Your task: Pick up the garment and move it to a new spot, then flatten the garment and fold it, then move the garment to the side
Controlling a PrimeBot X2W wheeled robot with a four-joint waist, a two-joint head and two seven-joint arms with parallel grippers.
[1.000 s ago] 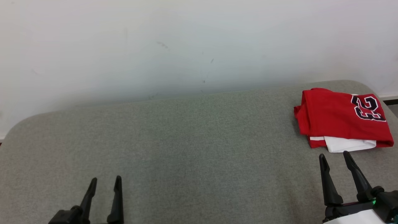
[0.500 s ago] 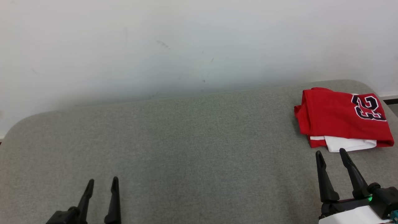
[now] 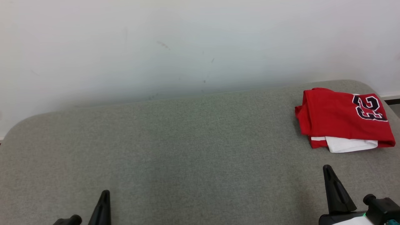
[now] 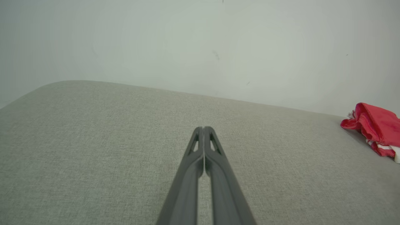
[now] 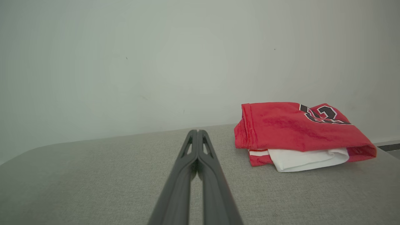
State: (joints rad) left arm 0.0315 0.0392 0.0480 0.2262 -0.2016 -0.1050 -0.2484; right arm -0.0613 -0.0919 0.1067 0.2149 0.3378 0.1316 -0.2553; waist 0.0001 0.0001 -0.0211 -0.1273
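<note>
The garment (image 3: 340, 120) is a red jersey with dark numerals and white trim, folded into a compact stack at the far right of the grey padded surface (image 3: 187, 150). It also shows in the right wrist view as the garment (image 5: 293, 131) and at the right edge of the left wrist view as the garment (image 4: 375, 128). My right gripper (image 3: 328, 170) stands shut and empty, just in front of the garment. At the lower left my left gripper (image 3: 105, 193) is shut too, holding nothing. Each wrist view shows its fingers pressed together: left gripper (image 4: 203, 128), right gripper (image 5: 197, 131).
A pale wall (image 3: 187, 47) rises directly behind the padded surface. The surface's rounded corners sit at the far left and far right, and the garment lies close to the right corner.
Both grippers have shut; each pair of fingers now reads as a single point. Both have drawn back toward the bottom edge. The garment has not moved.
</note>
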